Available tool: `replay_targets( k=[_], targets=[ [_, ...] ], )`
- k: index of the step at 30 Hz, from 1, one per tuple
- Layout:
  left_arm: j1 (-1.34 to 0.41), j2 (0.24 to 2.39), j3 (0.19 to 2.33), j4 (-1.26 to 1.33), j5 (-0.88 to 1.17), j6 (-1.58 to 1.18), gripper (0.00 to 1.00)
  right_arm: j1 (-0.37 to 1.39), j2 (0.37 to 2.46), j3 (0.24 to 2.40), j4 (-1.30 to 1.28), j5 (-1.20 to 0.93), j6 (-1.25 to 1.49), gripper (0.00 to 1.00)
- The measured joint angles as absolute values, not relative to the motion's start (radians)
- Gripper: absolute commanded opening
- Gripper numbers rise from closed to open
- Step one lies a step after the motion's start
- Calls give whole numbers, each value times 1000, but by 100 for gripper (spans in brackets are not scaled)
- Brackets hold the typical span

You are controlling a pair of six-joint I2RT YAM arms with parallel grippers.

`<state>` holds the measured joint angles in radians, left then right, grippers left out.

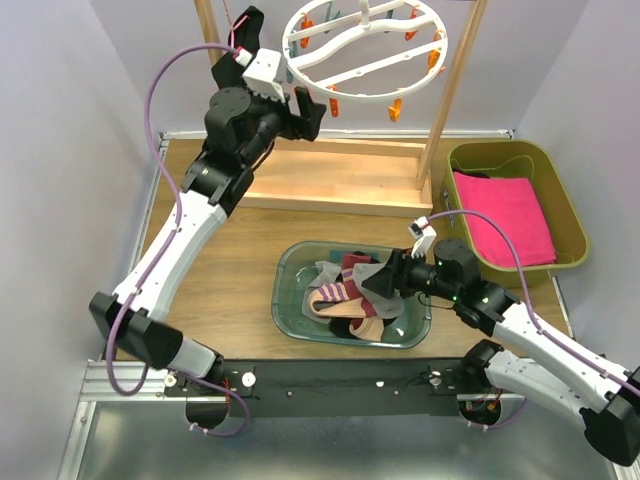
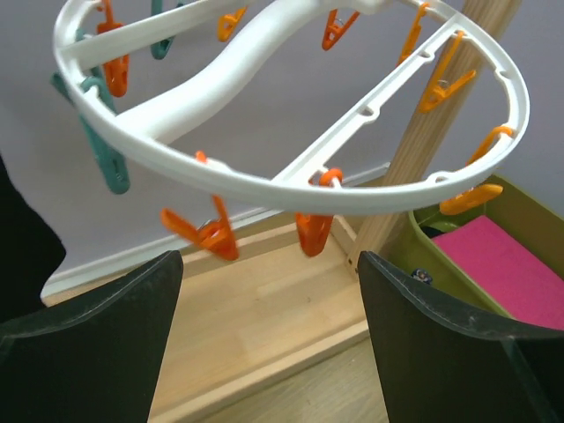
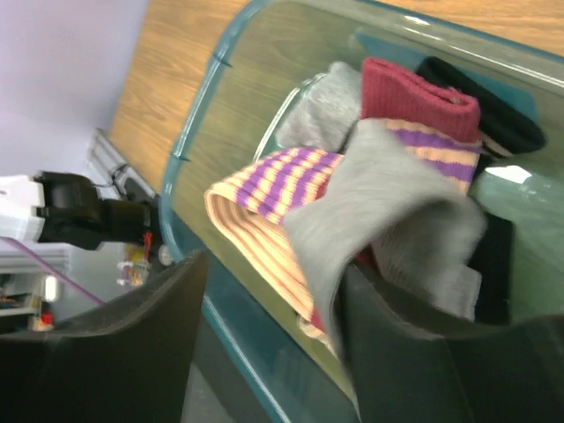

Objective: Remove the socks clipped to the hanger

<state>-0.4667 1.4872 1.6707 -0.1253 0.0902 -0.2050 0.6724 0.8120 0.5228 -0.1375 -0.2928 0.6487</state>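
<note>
The left gripper (image 2: 267,264) is held open, empty, under the hanger (image 2: 264,189), whose pegs (image 2: 211,234) appear bare; the right gripper (image 3: 273,273) is spread over the socks (image 3: 291,172) in the tub (image 1: 283,290); it is best lifted straight, so the grey sock (image 3: 388,203) is not dragged.

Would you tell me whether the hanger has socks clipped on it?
Empty: every visible peg on the hanger dangles bare; socks lie in the tub.
</note>
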Motion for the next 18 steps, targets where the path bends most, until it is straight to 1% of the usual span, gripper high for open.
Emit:
replay_targets(
  k=[2, 3, 4, 8, 12, 15, 18],
  targets=[
    [-467, 1444, 1630, -129, 64, -205, 89, 673, 813, 529, -159, -281, 645, 88],
    [-467, 1406, 1592, -134, 46, -205, 89, 673, 813, 536, -170, -273, 640, 95],
    [-467, 1381, 1565, -135, 37, -206, 89, 673, 812, 542, -181, -258, 640, 100],
    [-481, 1289, 1442, -130, 27, -218, 89, 673, 809, 575, -247, -170, 654, 100],
    [-558, 1182, 1291, -113, 34, -244, 88, 673, 802, 600, -307, -73, 678, 100],
    [-606, 1115, 1192, -76, 64, -279, 88, 673, 781, 602, -321, -11, 694, 100],
    [-642, 1015, 1031, 20, 116, -352, 88, 672, 763, 603, -320, 14, 707, 100]
  ],
)
